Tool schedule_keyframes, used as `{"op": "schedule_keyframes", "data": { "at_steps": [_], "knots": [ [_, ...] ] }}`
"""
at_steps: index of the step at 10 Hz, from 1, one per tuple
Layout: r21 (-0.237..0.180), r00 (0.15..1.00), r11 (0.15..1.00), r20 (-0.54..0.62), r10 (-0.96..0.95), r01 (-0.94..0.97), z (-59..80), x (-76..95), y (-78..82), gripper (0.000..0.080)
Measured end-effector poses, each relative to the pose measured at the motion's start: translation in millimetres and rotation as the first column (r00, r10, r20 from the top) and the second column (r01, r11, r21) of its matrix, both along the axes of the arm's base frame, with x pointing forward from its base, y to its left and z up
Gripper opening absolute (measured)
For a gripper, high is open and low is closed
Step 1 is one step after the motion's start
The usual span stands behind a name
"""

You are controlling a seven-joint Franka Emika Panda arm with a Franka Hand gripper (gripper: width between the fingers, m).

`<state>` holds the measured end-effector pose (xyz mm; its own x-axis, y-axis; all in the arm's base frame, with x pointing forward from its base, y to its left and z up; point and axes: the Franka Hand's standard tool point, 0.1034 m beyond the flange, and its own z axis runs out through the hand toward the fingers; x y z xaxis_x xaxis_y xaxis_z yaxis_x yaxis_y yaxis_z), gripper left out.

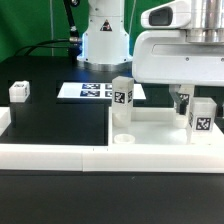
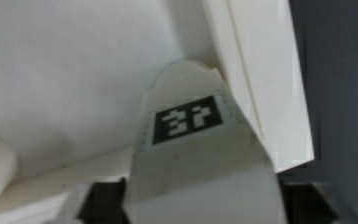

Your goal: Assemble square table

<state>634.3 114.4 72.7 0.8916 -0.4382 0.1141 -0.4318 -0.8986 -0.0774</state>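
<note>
The white square table top lies at the exterior view's right, against the low front wall. My gripper hangs over its right part, closing on a white tagged leg that stands upright on or just above the top. In the wrist view the dark fingers flank this leg, its tag facing the camera, with the top's raised edge beside it. A second tagged leg stands upright at the top's left corner. A third leg lies on the black table at the far left.
The marker board lies flat behind the top, before the robot base. The long low white border wall runs along the front. A small round white stub sits at the top's front left corner.
</note>
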Motion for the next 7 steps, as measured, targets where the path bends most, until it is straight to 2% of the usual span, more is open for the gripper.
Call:
{"op": "schedule_keyframes", "data": {
  "at_steps": [1, 4, 5, 7],
  "knots": [
    [0.009, 0.997, 0.997, -0.003, -0.079, 0.079, -0.3, -0.2, -1.4, 0.0291],
    [0.033, 0.943, 0.942, -0.020, -0.334, 0.334, -1.1, 0.0, -5.9, 0.0291],
    [0.038, 0.887, 0.887, -0.044, -0.459, 0.460, -1.1, 0.2, -7.3, 0.0291],
    [0.043, 0.711, 0.710, -0.080, -0.698, 0.703, -1.6, -2.3, -7.8, 0.0291]
  ]
}}
